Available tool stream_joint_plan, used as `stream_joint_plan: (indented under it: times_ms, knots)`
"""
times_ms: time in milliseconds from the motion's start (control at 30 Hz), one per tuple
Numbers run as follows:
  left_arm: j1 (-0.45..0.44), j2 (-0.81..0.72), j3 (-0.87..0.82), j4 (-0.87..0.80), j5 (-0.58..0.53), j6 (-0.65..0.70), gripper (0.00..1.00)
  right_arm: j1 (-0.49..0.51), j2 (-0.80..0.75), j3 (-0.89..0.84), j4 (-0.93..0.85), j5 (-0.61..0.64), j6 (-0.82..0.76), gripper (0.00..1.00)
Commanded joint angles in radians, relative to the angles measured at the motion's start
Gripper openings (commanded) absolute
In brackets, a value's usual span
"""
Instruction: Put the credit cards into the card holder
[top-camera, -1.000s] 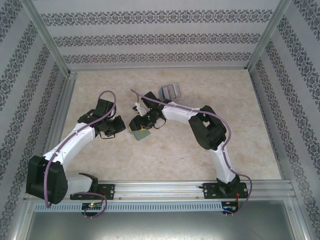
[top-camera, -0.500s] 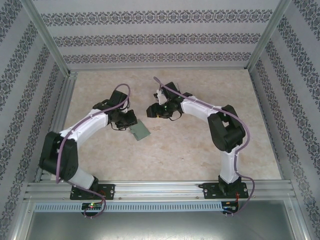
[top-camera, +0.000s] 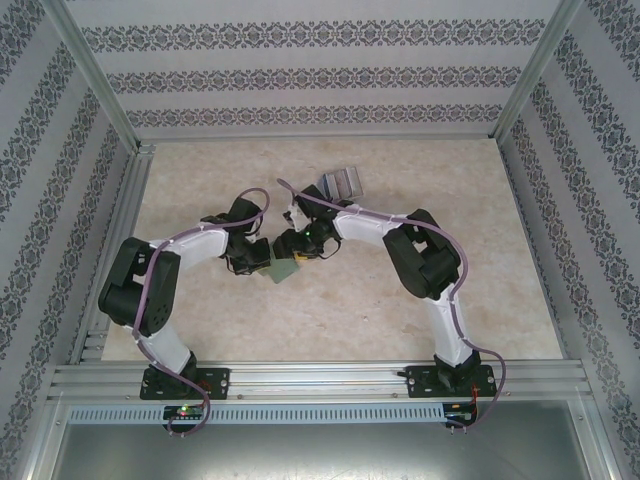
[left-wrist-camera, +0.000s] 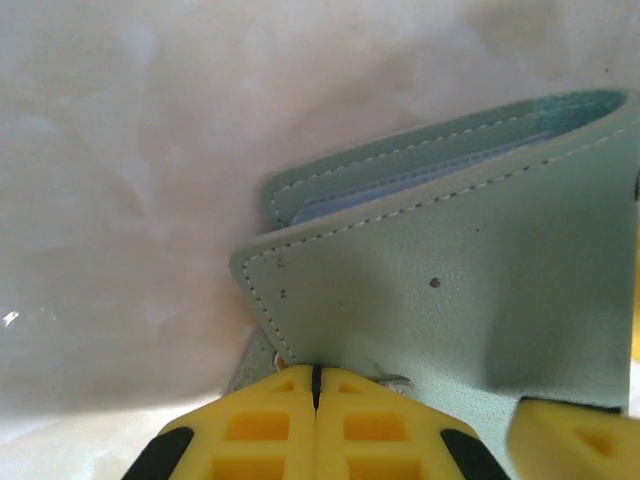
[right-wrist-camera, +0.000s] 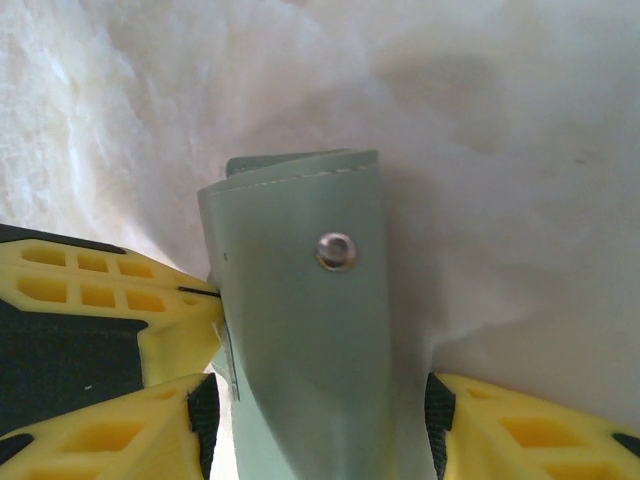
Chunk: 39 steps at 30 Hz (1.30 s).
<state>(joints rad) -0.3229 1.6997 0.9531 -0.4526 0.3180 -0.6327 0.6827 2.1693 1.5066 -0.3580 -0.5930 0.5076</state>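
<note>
Left claw (left-wrist-camera: 315, 388): closed flat, its empty tips resting against the near edge of the card holder (left-wrist-camera: 450, 300) cover. From above it sits at the holder's 9 o'clock.
Right claw (right-wrist-camera: 320, 425): jaws apart, astride the folded holder from its 12 o'clock. One pad touches a side; I cannot tell whether the other presses.
Card holder: on the table (top-camera: 400, 310), midway between my arms. Its two panels are offset and a pale-blue lining shows between them. The snap stud (right-wrist-camera: 337, 250) faces my right wrist camera.
Credit cards (top-camera: 340, 183): a small silvery bundle at the holder's 1 o'clock, well apart from it, with neither claw on it.
Step in hand: I judge it to be spreading the holder open, with no card moved yet.
Doing it well: catch the cover only, never both panels. Peel it slowly toward 9 o'clock while my right claw steadies the other panel flat.
Watch for: the thin cover slipping off my shut tips, or the whole holder lifting with it.
</note>
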Motion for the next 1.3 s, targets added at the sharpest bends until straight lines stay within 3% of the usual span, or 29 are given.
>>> stream_joint_plan:
  times_ms: [0,133,233,333,567,667,867,1067,1200,1267]
  knots:
    - [0.017,0.049,-0.091,0.051,-0.049,-0.005,0.04,0.025,0.033,0.026,0.035,-0.055,0.052,0.56]
    - [0.021,0.031,-0.119,0.064,-0.043,-0.01,0.04,0.05,0.047,0.031,0.105,-0.077,0.094,0.41]
    - [0.024,-0.006,-0.105,0.043,-0.043,-0.006,0.1,0.039,0.007,0.023,0.052,0.005,0.047,0.21]
    - [0.031,-0.077,-0.08,0.002,-0.067,0.002,0.12,0.013,-0.101,0.004,-0.112,0.223,-0.074,0.15]
    - [0.041,-0.149,-0.033,-0.013,-0.061,0.015,0.14,-0.008,-0.39,-0.026,-0.483,0.927,-0.297,0.15]
    - [0.043,-0.132,-0.036,0.028,-0.029,0.006,0.14,-0.003,-0.416,-0.022,-0.556,1.092,-0.324,0.19]
    - [0.059,-0.084,-0.053,0.104,0.061,-0.01,0.13,0.04,-0.253,-0.03,-0.556,1.162,-0.296,0.2]
    - [0.087,-0.123,-0.09,0.112,0.076,-0.009,0.13,0.133,-0.057,0.059,-0.555,1.199,-0.221,0.21]
    - [0.101,-0.147,-0.109,0.111,0.069,-0.01,0.13,0.192,-0.029,0.105,-0.52,1.16,-0.187,0.5]
    - [0.105,-0.154,-0.116,0.118,0.069,-0.016,0.13,0.202,-0.061,0.1,-0.472,1.068,-0.162,0.57]
